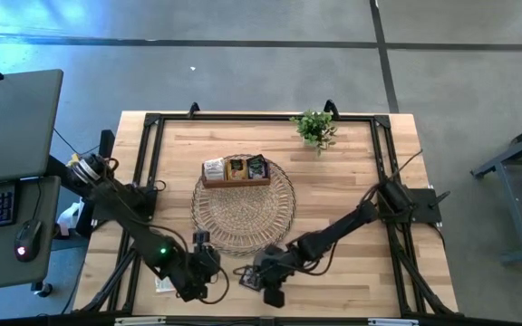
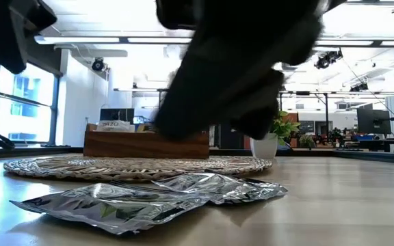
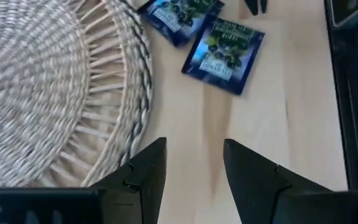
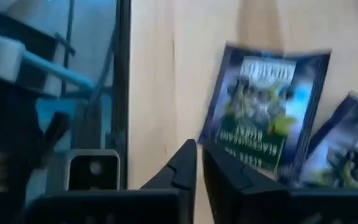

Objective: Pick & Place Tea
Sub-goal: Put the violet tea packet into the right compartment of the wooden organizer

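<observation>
Two dark blue tea packets [image 3: 222, 46] [image 3: 179, 15] lie flat on the wooden table beside the near rim of the round woven mat [image 3: 48, 81]. In the low view their silvery sides [image 2: 115, 205] [image 2: 217, 188] rest on the tabletop. My right gripper [image 4: 199, 152] is shut, with its tips at a corner of one packet [image 4: 266, 106]. In the low view a dark gripper hangs clear above both packets. My left gripper [image 3: 194, 146] is open over bare table, between the mat's rim and the packets. Both grippers [image 1: 205, 274] [image 1: 270, 292] are near the table's front edge.
A brown wooden divided tray [image 1: 236, 170] with tea packets in it sits on the far part of the mat [image 1: 243, 217]. A small green potted plant [image 1: 315, 129] stands at the far right. A black frame rail [image 3: 353, 93] runs along the table edge close to the packets.
</observation>
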`<state>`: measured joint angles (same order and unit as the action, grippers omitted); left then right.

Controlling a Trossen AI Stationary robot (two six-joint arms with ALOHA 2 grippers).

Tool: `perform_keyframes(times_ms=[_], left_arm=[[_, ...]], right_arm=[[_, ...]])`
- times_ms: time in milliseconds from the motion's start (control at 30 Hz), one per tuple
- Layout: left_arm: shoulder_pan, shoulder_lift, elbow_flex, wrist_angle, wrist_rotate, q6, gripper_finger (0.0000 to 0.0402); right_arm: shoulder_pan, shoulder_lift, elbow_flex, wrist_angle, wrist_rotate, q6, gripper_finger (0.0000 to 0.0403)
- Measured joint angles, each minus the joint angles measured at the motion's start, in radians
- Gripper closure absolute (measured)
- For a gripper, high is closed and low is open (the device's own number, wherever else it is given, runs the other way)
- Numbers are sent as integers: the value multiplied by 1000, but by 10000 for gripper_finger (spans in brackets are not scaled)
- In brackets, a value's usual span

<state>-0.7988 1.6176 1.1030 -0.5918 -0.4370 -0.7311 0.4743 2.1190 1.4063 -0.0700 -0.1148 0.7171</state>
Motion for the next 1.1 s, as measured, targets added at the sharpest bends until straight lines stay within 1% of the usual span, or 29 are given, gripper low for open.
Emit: perform_keyframes(times_ms=[67,167,233,300,333,400,467,567,700,800,933,1100], left_arm=[[1,12,-2,22,-18,0,245],[19,48,0,97,-31,-6,245],[38,85,-2,125,-19,-11,245],[60,121,-2,171,-11,-10,245],[73,140,-2,189,11,-10,245],[98,175,-2,195,74,-11,245],[121,210,-2,207,108,-11,245],[145,247,-2,233,128,-14,245],[159,275,0,284,149,-7,245],[159,276,0,294,156,-7,245],[160,277,-1,320,170,-6,245],[159,278,-1,349,184,2,245]], right_arm=[[7,4,1,-38,5,-21,368],[24,8,-1,-98,82,-119,336],[42,8,0,-97,161,-251,316],[63,8,0,-87,248,-427,300],[73,8,0,-87,286,-522,293],[90,8,0,-87,327,-672,284],[102,8,0,-88,335,-758,280],[116,14,1,-79,348,-808,279],[118,57,1,-66,363,-814,279],[108,81,5,-42,371,-855,279],[102,90,4,-18,443,-916,279],[90,91,3,-7,446,-1009,279]])
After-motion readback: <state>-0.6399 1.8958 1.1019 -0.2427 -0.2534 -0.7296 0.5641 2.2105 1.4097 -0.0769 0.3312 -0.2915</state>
